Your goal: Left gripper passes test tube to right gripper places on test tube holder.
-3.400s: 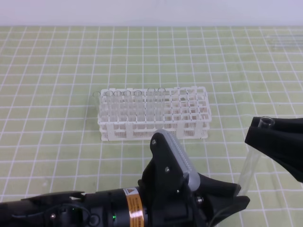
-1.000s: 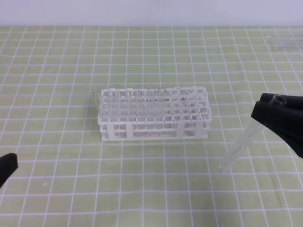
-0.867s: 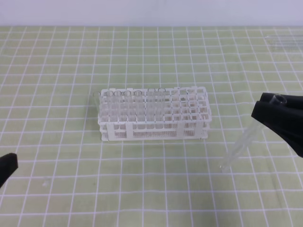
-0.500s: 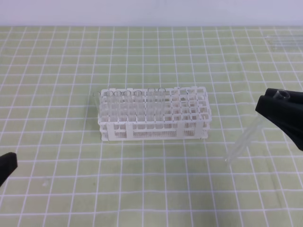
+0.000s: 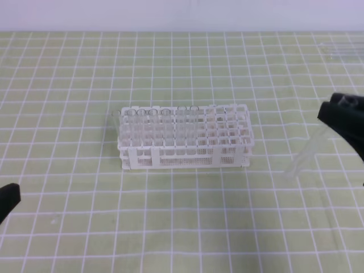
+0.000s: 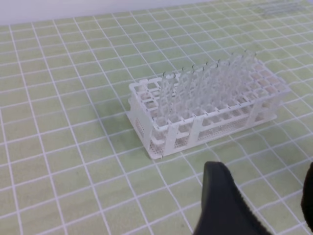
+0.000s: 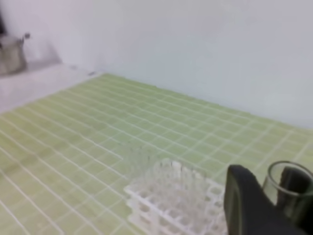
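Observation:
The white test tube holder (image 5: 185,136) stands mid-table, with several clear tubes in its left rows. At the right edge, my right gripper (image 5: 340,112) is shut on the test tube (image 5: 304,154), gripping just below its rim. The tube hangs tilted, its rounded end pointing down-left, to the right of the holder and apart from it. The right wrist view shows the test tube's rim (image 7: 288,188) between the fingers (image 7: 244,205), beside the holder (image 7: 176,200). Only a sliver of my left gripper (image 5: 8,199) shows at the lower left. In its wrist view the left gripper (image 6: 264,193) is open, with nothing between its fingers and the holder (image 6: 205,107) ahead.
A green mat with a white grid covers the table up to a pale wall at the back. Some faint clear items (image 5: 340,50) lie at the far right back. A metal object (image 7: 12,51) stands at the left in the right wrist view.
The left arm has pulled back from the bottom middle to the lower left corner. The right gripper has carried the tube to the right and slightly up.

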